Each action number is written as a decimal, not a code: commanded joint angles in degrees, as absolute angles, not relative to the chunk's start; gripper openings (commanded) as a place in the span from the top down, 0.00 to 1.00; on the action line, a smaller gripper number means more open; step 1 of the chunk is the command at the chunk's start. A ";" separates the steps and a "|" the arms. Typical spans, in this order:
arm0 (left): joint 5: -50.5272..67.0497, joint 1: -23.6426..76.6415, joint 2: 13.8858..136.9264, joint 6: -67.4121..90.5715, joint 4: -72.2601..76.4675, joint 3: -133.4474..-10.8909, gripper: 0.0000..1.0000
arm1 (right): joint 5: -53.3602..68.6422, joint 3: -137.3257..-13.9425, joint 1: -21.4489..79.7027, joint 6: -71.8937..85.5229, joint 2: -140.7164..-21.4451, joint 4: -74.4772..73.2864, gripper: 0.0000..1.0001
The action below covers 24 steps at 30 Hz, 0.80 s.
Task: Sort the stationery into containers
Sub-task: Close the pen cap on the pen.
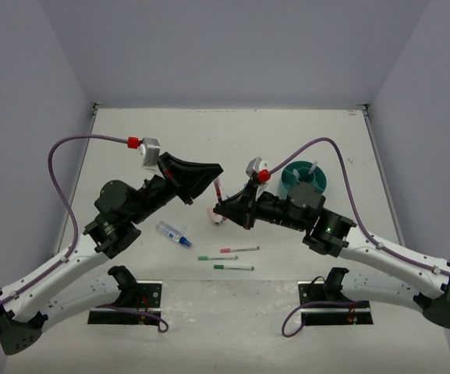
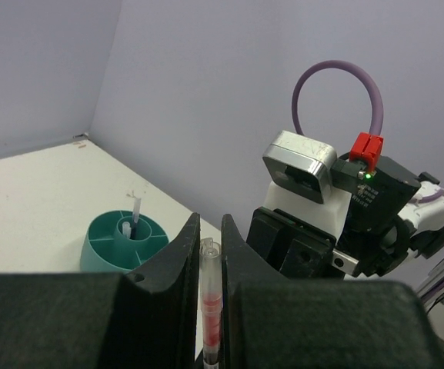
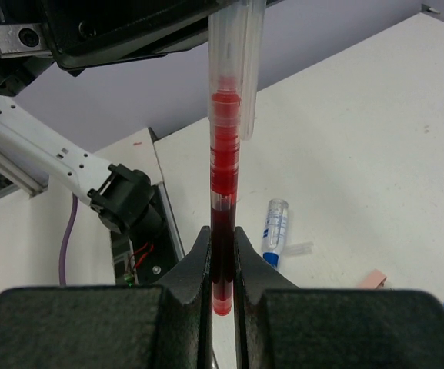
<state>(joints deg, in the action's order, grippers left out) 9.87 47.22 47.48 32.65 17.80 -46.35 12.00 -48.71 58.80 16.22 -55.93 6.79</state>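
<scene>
A red pen [image 1: 219, 189] with a clear cap is held in the air between both grippers. My left gripper [image 1: 217, 176] is shut on its clear cap end; in the left wrist view the pen [image 2: 210, 292] fills the gap of that gripper [image 2: 210, 231]. My right gripper [image 1: 220, 209] is shut on its red lower end; in the right wrist view the pen [image 3: 224, 154] rises from that gripper [image 3: 222, 240]. The teal divided cup [image 1: 303, 178] stands behind the right arm and shows in the left wrist view [image 2: 125, 240], with a white stick [image 2: 136, 211] in its middle compartment.
A clear blue-capped tube [image 1: 175, 234] lies on the table below the left arm, also in the right wrist view [image 3: 275, 225]. A pink pen [image 1: 239, 250] and two green pens [image 1: 217, 258] [image 1: 233, 267] lie near the front. A small pink piece [image 1: 215, 216] lies under the grippers.
</scene>
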 commanded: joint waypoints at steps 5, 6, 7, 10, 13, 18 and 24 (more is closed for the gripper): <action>15.34 47.97 50.11 37.68 8.21 -38.25 1.00 | 12.02 -62.08 56.76 13.50 -55.56 24.79 1.00; 15.30 48.07 49.86 37.86 8.57 -37.60 1.00 | 11.88 -62.22 56.07 14.08 -55.62 24.71 1.00; 15.23 48.33 49.46 38.26 9.05 -36.53 1.00 | 12.05 -64.10 54.68 15.46 -55.82 24.70 1.00; 14.77 49.48 48.87 39.11 10.20 -34.28 1.00 | 13.89 -67.15 50.98 19.68 -57.40 24.61 1.00; 13.87 51.44 48.62 38.72 10.93 -33.45 1.00 | 16.76 -72.37 49.63 20.36 -61.39 20.57 1.00; 13.16 51.57 46.04 33.90 7.12 -37.90 1.00 | 27.11 -68.01 49.79 19.03 -64.55 16.33 1.00; 8.40 51.50 45.98 26.65 -5.32 -50.71 1.00 | 27.56 -57.11 51.13 18.42 -61.59 16.14 1.00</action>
